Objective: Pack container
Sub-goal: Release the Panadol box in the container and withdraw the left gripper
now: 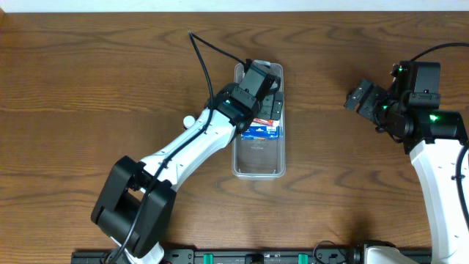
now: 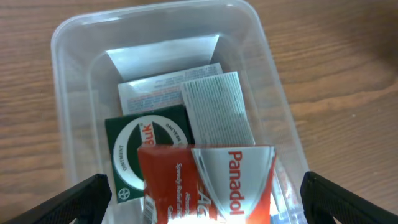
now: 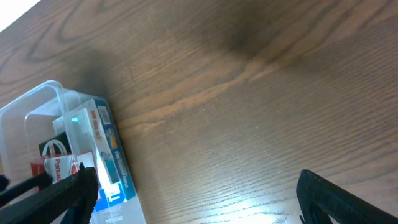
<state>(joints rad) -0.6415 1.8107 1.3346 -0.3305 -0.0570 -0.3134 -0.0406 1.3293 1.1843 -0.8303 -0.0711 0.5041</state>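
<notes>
The container [image 1: 258, 163], a long clear plastic bin, lies in the middle of the table. My left gripper [image 1: 261, 83] hovers over its far end, open and empty. In the left wrist view its fingers [image 2: 202, 190] stand wide on either side of a red-and-silver Panadol box [image 2: 214, 177] without touching it. The box lies in the container [image 2: 155, 15] on a green box [image 2: 140, 146] and a grey-patterned box [image 2: 217, 109]. A blue-and-white carton [image 1: 261, 132] lies mid-bin. My right gripper [image 1: 361, 97] is open and empty above bare table, well to the right.
The right wrist view shows the container [image 3: 28, 102] at the left with the blue-and-white carton [image 3: 109, 155] against its wall, and wood table under the right gripper [image 3: 199, 186]. A black cable [image 1: 209, 62] runs along the left arm. A white paper lies under the boxes [image 2: 146, 93].
</notes>
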